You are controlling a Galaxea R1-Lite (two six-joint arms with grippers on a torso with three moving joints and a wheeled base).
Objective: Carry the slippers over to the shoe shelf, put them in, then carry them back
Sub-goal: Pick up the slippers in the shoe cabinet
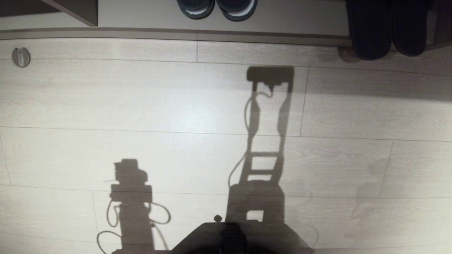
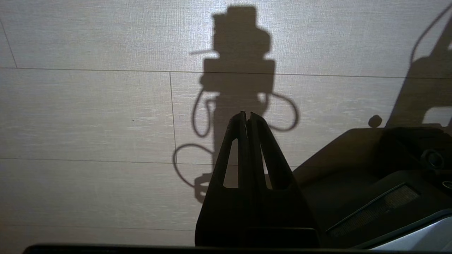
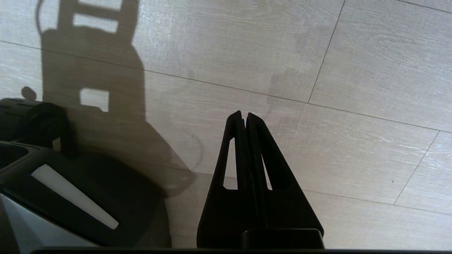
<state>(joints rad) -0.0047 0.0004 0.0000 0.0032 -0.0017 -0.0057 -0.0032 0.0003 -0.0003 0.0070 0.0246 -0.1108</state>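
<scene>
Hard robot shadows on pale floor (image 1: 106,106)

Both grippers look alike: the left gripper (image 2: 247,114) and right gripper (image 3: 243,114) each have two black, tapering fingers (image 2: 273,155) with a long slot cut through each. The base (image 1: 233,236), bottom centre of the head view, is dark; in the wrist views it shows a pale strip, perhaps a light panel, and a grey-white edge.

Likely a home entryway; pale wood-plank floor (image 1: 141,106); low built-in shoe shelf (image 1: 289,24) holding dark shoes (image 1: 217,7) and slippers (image 1: 388,28); round doorstop (image 1: 21,56).
</scene>
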